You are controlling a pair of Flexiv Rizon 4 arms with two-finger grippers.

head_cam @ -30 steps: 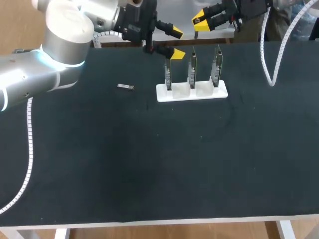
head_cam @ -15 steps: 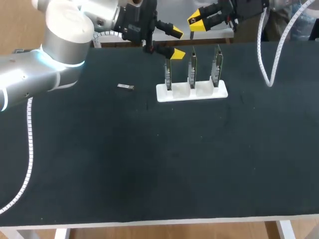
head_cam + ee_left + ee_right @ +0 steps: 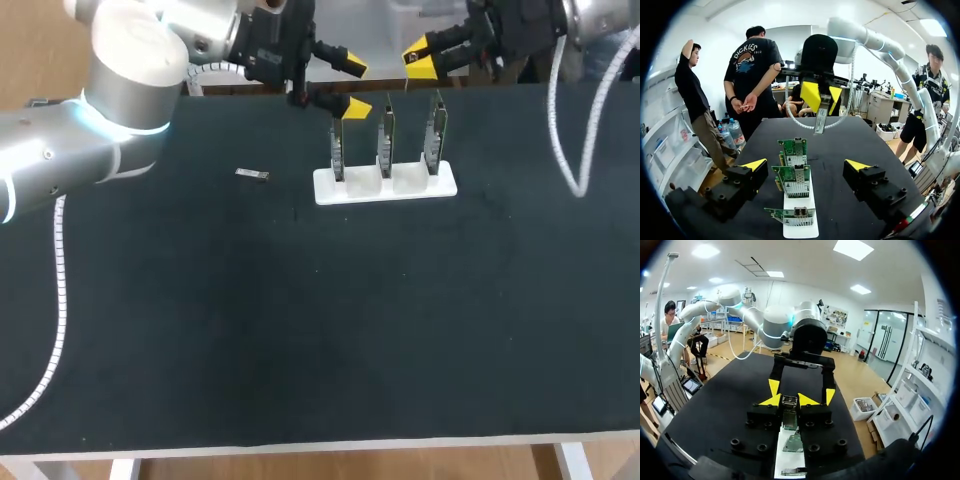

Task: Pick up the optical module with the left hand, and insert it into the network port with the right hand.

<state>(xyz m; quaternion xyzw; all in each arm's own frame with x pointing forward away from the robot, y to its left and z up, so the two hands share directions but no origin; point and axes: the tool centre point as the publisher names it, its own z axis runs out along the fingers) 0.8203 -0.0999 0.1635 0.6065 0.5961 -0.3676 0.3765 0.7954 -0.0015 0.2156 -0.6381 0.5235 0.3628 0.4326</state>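
My right gripper (image 3: 425, 62) hangs above the far edge of the table, shut on a small metal optical module (image 3: 821, 119) that points down from its yellow tips. In the right wrist view the module (image 3: 789, 415) sits between the fingers, above the white stand (image 3: 789, 457). The stand (image 3: 385, 185) holds three upright network cards (image 3: 386, 140). Just left of the cards, my left gripper (image 3: 352, 87) is open and empty, and in its own view the cards (image 3: 796, 180) lie between its fingers. A second silver module (image 3: 252, 175) lies on the mat left of the stand.
The black mat (image 3: 320, 320) covers the table from the stand to the front edge. A white cable (image 3: 565, 150) from my right arm hangs over the far right of the table.
My right gripper, still holding the module, has swung right and slightly lower, now nearer the rightmost cards. The left arm, stand and loose module have not moved.
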